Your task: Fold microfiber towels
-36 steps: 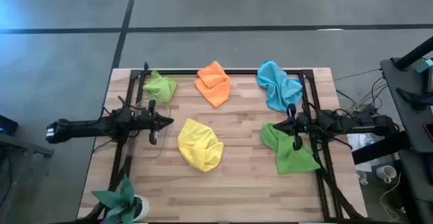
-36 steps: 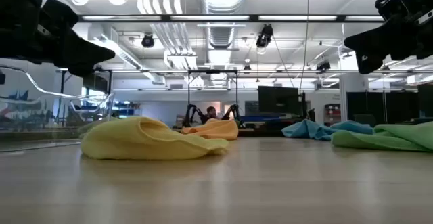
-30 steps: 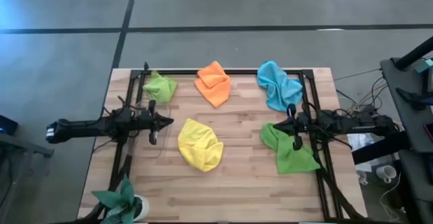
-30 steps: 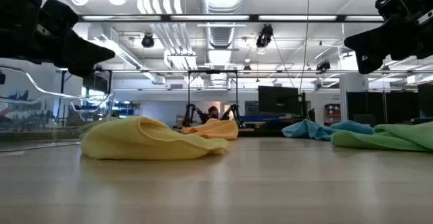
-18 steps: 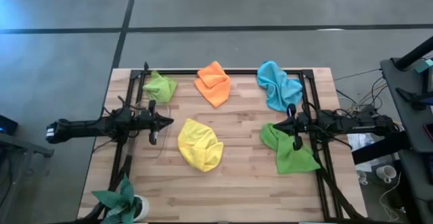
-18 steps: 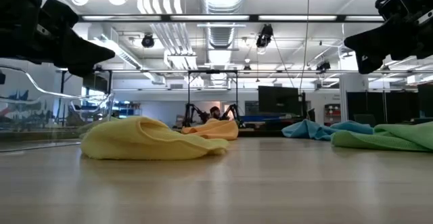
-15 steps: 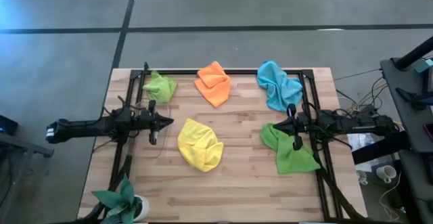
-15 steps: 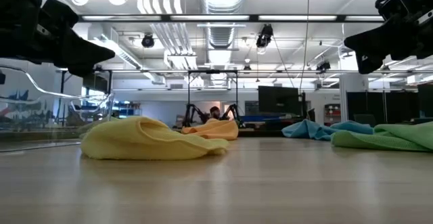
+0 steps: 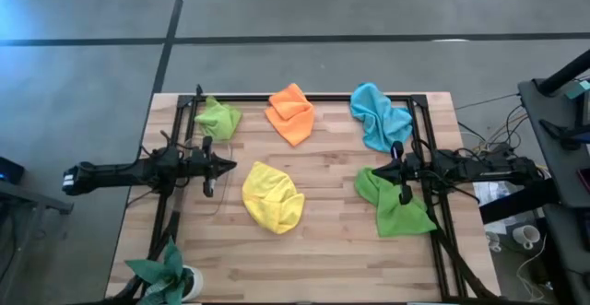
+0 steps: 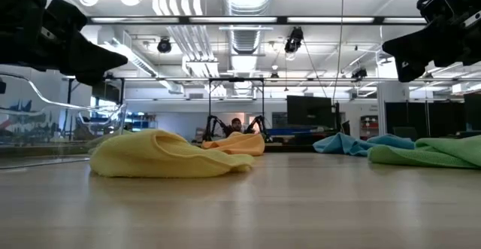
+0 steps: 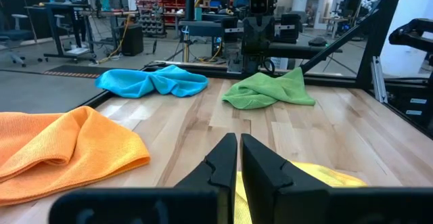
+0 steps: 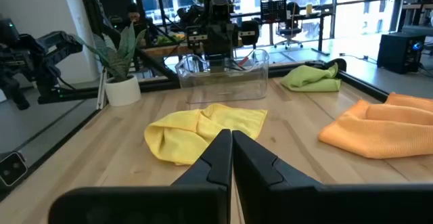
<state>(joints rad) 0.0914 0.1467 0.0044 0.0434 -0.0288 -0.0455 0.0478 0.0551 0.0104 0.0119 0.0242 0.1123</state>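
Towels crumpled across tabletop [image 9: 332, 250]: yellow towel [image 9: 273, 197] just beside my left pincer [image 9: 231, 166], darker green towel [image 9: 395, 204] under right pincer [image 9: 375, 171]. Both pincers clenched, holding nothing, w/ all cloths unfolded.

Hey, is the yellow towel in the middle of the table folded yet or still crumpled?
Still crumpled. The yellow towel lies in a rumpled, uneven heap on the table, with no straight folded edges.

Two dark arms, wedge-shaped fingers [image 11: 226, 160]
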